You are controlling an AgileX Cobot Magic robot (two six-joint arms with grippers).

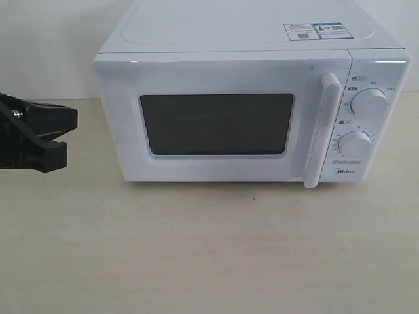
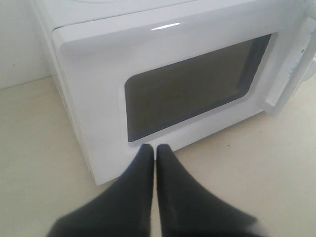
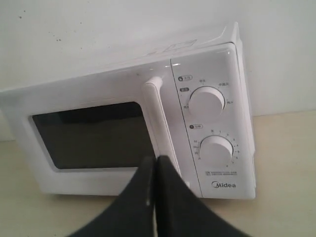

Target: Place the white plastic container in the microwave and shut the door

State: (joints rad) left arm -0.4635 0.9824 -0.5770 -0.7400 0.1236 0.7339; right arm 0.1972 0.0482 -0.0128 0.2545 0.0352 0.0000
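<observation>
Door point(image 1: 216, 78) shut flush on the microwave point(image 1: 249, 26). The white plastic container is not visible; the dark window point(image 1: 216, 123) hides the interior. The left claw point(image 2: 154, 147) and right claw point(image 3: 155, 159) are both clenched, empty, before the microwave. Risk: the right claw snagging the handle point(image 3: 159, 118) could reopen the door.

Pale wood-grain table point(image 1: 209, 255); microwave point(image 1: 252, 111) stands on it, toward back, door shut.

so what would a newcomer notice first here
The white microwave fills the middle of the table, door shut, with a dark window and a tall white handle beside two dials. At the exterior view's left edge the left arm's black jaws stand out against the pale surface, pressed together in the wrist view.
</observation>
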